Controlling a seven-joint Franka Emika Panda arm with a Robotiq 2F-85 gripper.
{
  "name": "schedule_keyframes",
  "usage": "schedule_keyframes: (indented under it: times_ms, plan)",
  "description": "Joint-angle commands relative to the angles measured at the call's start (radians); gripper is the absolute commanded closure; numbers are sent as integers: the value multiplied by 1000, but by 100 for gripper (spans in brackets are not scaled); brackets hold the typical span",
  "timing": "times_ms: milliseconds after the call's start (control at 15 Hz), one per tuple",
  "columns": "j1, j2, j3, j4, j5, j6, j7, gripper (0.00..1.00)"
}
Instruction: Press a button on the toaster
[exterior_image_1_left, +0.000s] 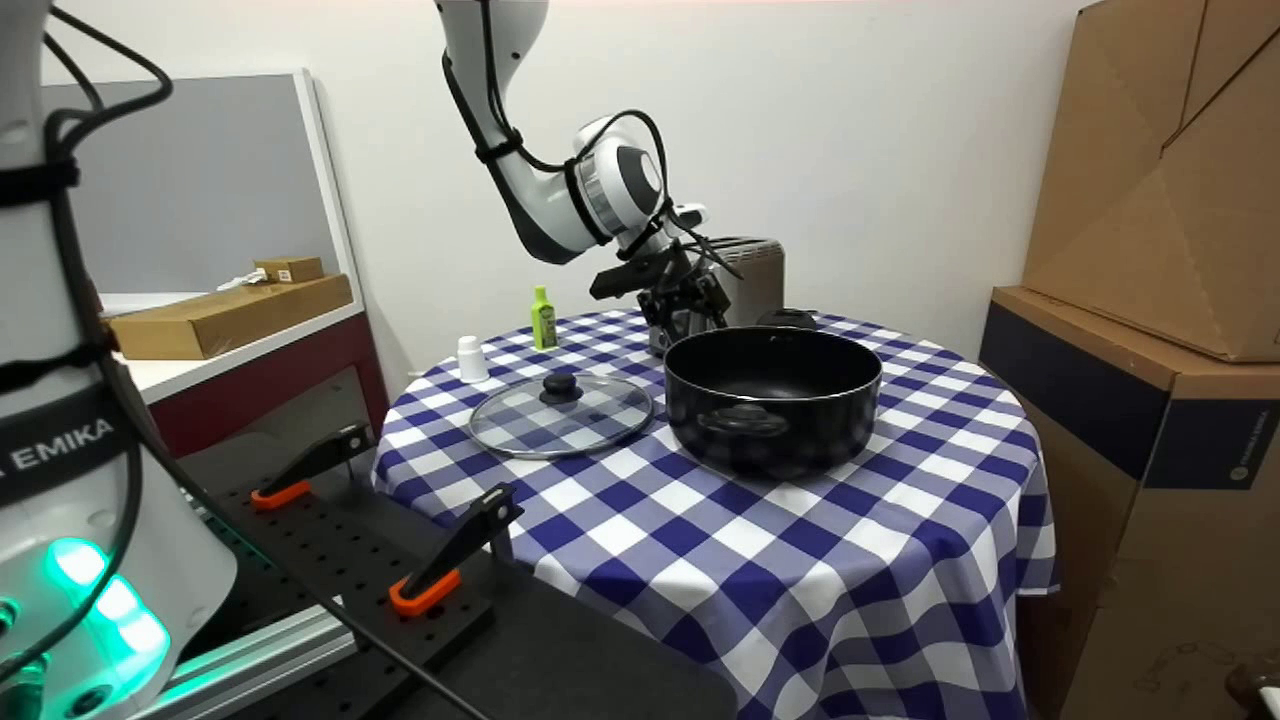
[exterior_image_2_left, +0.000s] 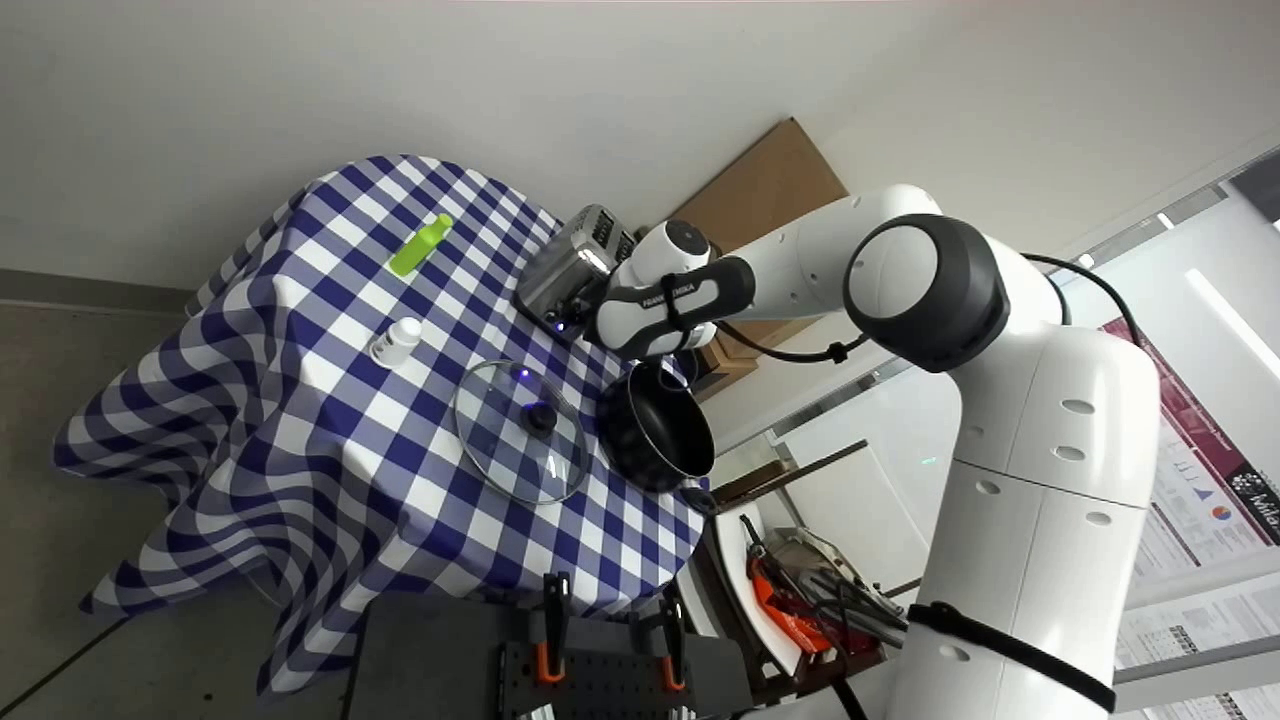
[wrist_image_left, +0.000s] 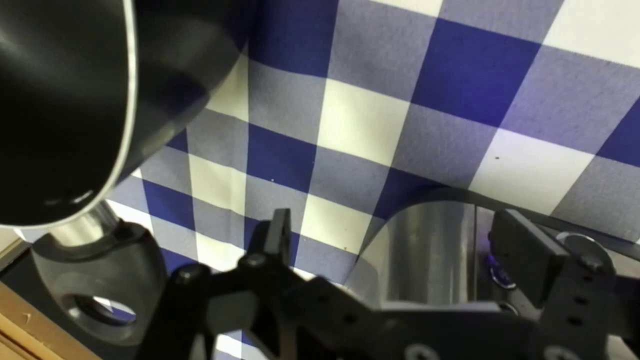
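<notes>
Jaws spread wide on the gripper (wrist_image_left: 402, 245), and what a spot it's in: in the wrist view one dark finger (wrist_image_left: 280, 237) stands just below centre over the blue-and-white checked tablecloth (wrist_image_left: 360, 115), while its partner sits at lower right, in front of the panel on the shiny end of the toaster (wrist_image_left: 425, 250)! Is that finger touching the metal? From this angle I cannot tell. A purple glint (wrist_image_left: 500, 274) shows right beside it. Over to an exterior view, and there's the toaster (exterior_image_2_left: 560, 270) a touch above and left of the middle of the frame, the big white arm (exterior_image_2_left: 1060, 430) stretching across from the right and covering part of it. In an exterior view the toaster (exterior_image_1_left: 757, 280) is at the back of the tablecloth, just above and right of centre, partly behind the gripper. Nearby, right of centre, stands the wide black pot (exterior_image_1_left: 770, 430), open-topped, its dark wall crowding the upper left of the wrist view. Flat on the cloth, just beside the pot in both exterior views, lies the glass lid (exterior_image_1_left: 560, 420), black knob up. Behind it, left of centre, a green bottle (exterior_image_1_left: 543, 322) stands upright, with a small white container (exterior_image_1_left: 471, 362) farther left. Black-and-orange clamps (exterior_image_1_left: 455, 550) sit at lower left, and cardboard boxes (exterior_image_1_left: 1150, 180) rise along the right edge.
</notes>
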Motion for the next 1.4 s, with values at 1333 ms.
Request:
schedule_keyframes:
  times_ms: [1333]
  plan:
    - [-93, -9, 91, 2, 158, 12, -181, 0]
